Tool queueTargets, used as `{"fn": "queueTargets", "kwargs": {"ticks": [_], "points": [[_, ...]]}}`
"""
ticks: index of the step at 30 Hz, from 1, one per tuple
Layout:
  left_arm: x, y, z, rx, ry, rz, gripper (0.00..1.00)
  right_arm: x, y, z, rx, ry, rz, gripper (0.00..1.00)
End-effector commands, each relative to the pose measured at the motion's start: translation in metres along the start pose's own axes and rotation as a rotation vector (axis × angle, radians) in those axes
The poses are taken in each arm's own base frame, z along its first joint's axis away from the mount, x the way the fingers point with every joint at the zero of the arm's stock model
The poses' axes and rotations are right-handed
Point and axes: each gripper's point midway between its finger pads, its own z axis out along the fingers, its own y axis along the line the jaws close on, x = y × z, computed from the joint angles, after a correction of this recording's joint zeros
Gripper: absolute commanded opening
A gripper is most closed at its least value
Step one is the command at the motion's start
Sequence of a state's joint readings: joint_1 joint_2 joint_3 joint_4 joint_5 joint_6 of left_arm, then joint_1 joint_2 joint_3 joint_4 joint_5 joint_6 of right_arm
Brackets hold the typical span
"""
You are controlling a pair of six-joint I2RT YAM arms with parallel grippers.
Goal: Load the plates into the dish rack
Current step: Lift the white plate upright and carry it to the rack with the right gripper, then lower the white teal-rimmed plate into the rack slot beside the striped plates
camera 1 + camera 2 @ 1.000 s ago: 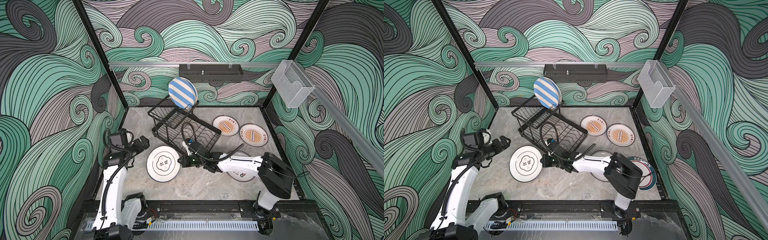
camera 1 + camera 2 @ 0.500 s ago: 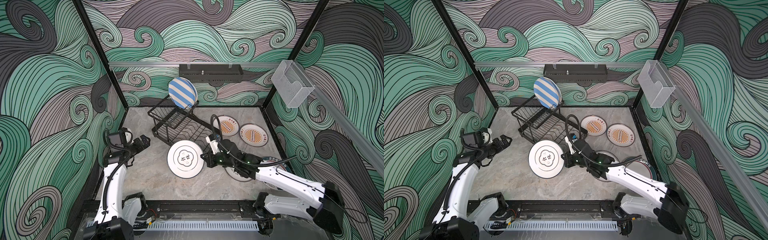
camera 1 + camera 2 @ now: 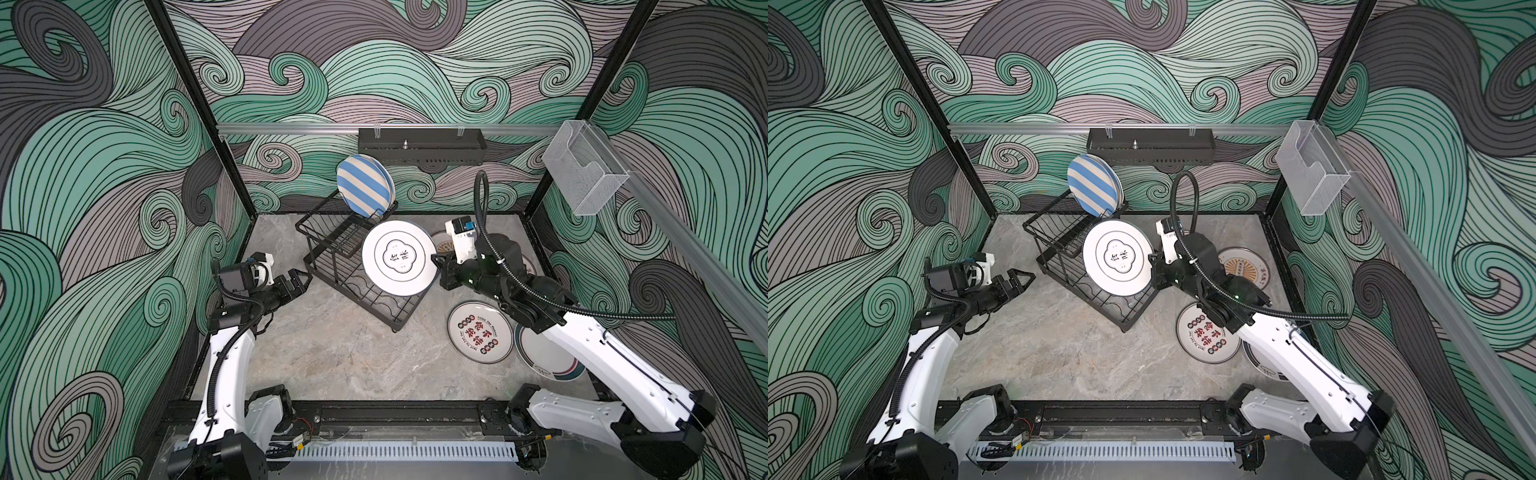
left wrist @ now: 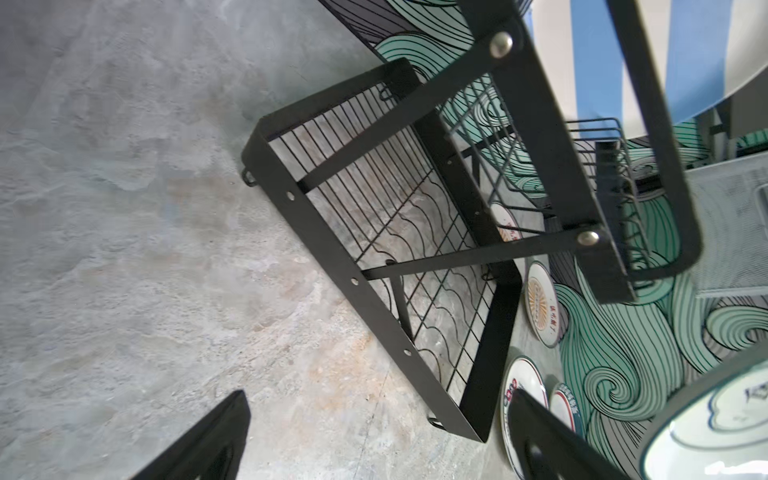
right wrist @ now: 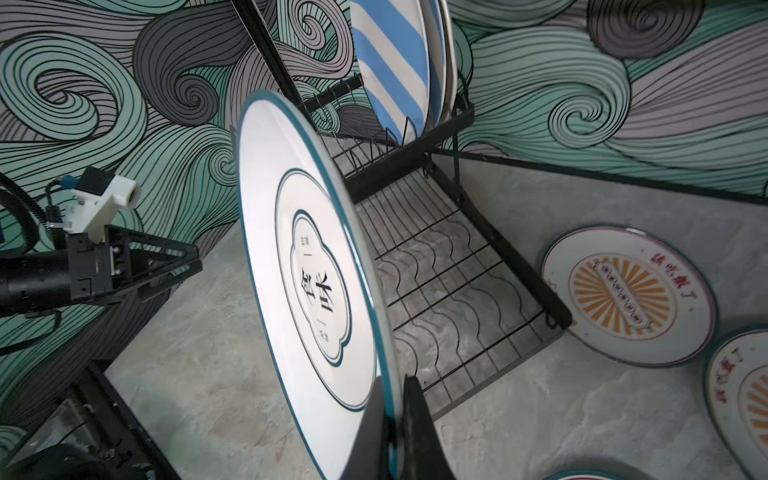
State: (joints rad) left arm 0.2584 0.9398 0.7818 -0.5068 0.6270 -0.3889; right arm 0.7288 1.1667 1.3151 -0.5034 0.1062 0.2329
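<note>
My right jaws pinched a plate (image 3: 399, 257) by the rim, the rack (image 3: 349, 293) just ahead of them; left jaws stood wide, empty. Beyond, striped plates (image 3: 364, 185) were racked; more plates (image 3: 480, 332) lay behind on the table (image 3: 332, 357).

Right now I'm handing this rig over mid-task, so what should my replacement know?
Right gripper: shut on the teal-rimmed plate, held on edge above the dish rack.
Left gripper: open, empty, beside the rack.
Done: blue-striped plate stands in the upper tier, another behind it.
Left: slot the held plate, then the red-character plate, two sunburst plates and the plate under the right arm, all flat on the table.
</note>
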Motion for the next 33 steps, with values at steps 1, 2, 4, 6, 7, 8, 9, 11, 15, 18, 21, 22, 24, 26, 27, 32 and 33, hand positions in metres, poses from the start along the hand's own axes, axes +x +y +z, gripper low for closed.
{"fn": "queueTargets", "kwargs": {"ticks": [1, 2, 4, 6, 7, 8, 9, 11, 15, 18, 21, 22, 24, 26, 27, 32, 33], "points": [[0.000, -0.018, 0.000, 0.088, 0.010, 0.028, 0.99, -0.053, -0.008, 0.008, 0.098, -0.139, -0.122, 0.00], [0.001, -0.018, 0.000, 0.090, 0.011, 0.030, 0.99, -0.065, -0.009, 0.011, 0.117, -0.166, -0.137, 0.00], [0.002, -0.021, 0.000, 0.097, 0.014, 0.039, 0.98, -0.093, -0.009, 0.022, 0.161, -0.233, -0.160, 0.00], [0.002, -0.023, 0.001, 0.105, 0.018, 0.040, 0.99, -0.116, -0.009, 0.031, 0.198, -0.276, -0.188, 0.00], [0.002, -0.024, 0.002, 0.112, 0.021, 0.039, 0.99, -0.127, -0.008, 0.038, 0.209, -0.294, -0.204, 0.00], [0.003, -0.025, 0.003, 0.118, 0.027, 0.036, 0.99, -0.136, -0.006, 0.043, 0.217, -0.308, -0.218, 0.00], [0.004, -0.026, 0.003, 0.123, 0.031, 0.037, 0.99, -0.145, -0.003, 0.050, 0.217, -0.322, -0.237, 0.00], [0.005, -0.026, 0.003, 0.122, 0.030, 0.042, 0.99, -0.160, 0.003, 0.059, 0.214, -0.344, -0.262, 0.00], [0.006, -0.023, 0.003, 0.101, 0.035, 0.046, 0.99, -0.181, 0.011, 0.077, 0.215, -0.392, -0.312, 0.00], [0.005, -0.023, 0.002, 0.090, 0.036, 0.050, 0.99, -0.192, 0.014, 0.089, 0.232, -0.431, -0.363, 0.00], [0.005, -0.021, 0.004, 0.088, 0.041, 0.045, 0.99, -0.200, 0.015, 0.100, 0.246, -0.451, -0.398, 0.00], [0.006, -0.021, 0.004, 0.088, 0.044, 0.045, 0.99, -0.201, 0.016, 0.104, 0.250, -0.452, -0.405, 0.00], [0.006, -0.020, 0.005, 0.084, 0.045, 0.045, 0.99, -0.202, 0.017, 0.113, 0.249, -0.451, -0.412, 0.00], [0.006, -0.020, 0.004, 0.081, 0.044, 0.048, 0.99, -0.201, 0.017, 0.120, 0.249, -0.451, -0.415, 0.00], [0.006, -0.019, 0.005, 0.078, 0.045, 0.047, 0.98, -0.201, 0.017, 0.124, 0.252, -0.453, -0.419, 0.00], [0.007, -0.018, 0.004, 0.074, 0.048, 0.048, 0.99, -0.198, 0.011, 0.138, 0.277, -0.448, -0.429, 0.00], [0.007, -0.019, 0.005, 0.075, 0.049, 0.048, 0.99, -0.197, 0.008, 0.141, 0.288, -0.444, -0.432, 0.00]]}}
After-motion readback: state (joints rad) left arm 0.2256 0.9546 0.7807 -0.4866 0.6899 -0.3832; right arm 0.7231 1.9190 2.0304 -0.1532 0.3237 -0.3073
